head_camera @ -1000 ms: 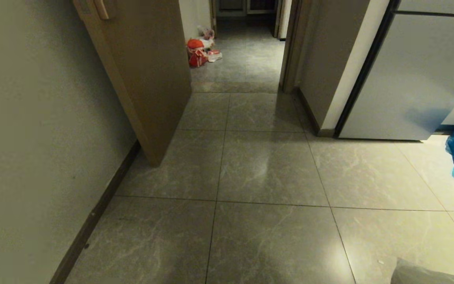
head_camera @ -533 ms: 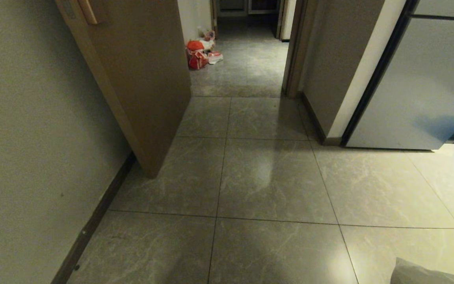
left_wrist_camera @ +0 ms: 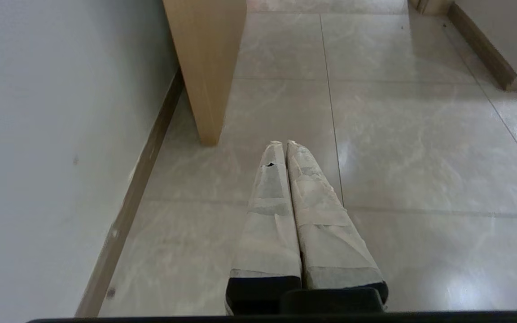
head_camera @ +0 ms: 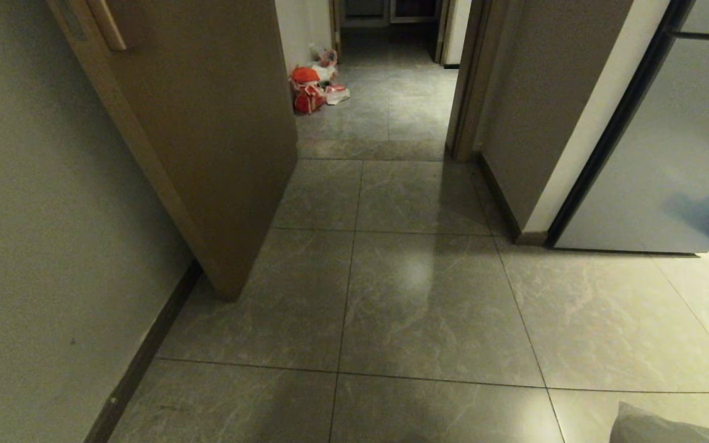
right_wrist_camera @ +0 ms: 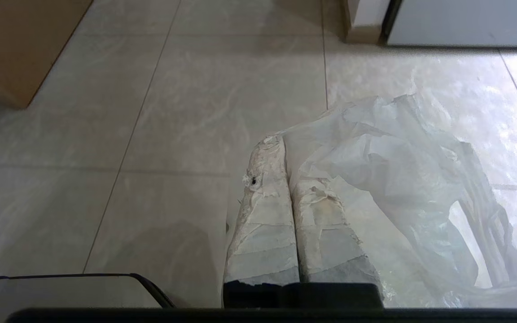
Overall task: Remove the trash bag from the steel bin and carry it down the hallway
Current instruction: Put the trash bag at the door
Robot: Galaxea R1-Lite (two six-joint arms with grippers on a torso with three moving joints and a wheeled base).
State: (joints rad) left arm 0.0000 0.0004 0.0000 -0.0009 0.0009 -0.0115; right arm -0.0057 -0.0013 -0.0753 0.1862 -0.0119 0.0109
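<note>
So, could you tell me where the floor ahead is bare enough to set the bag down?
Bare tiles lie between the open door and the grey cabinet. It is crowded farther on, where red-and-white bags sit by the left wall.

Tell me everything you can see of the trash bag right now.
The trash bag is thin, crinkled, translucent white plastic, and the floor tiles show faintly through it. It hangs from the shut right hand, pinched at the fingertips and draping off to one side, with a handle loop trailing at its far end. It looks limp and nearly empty. In the head view only a pale corner shows at the bottom right.
</note>
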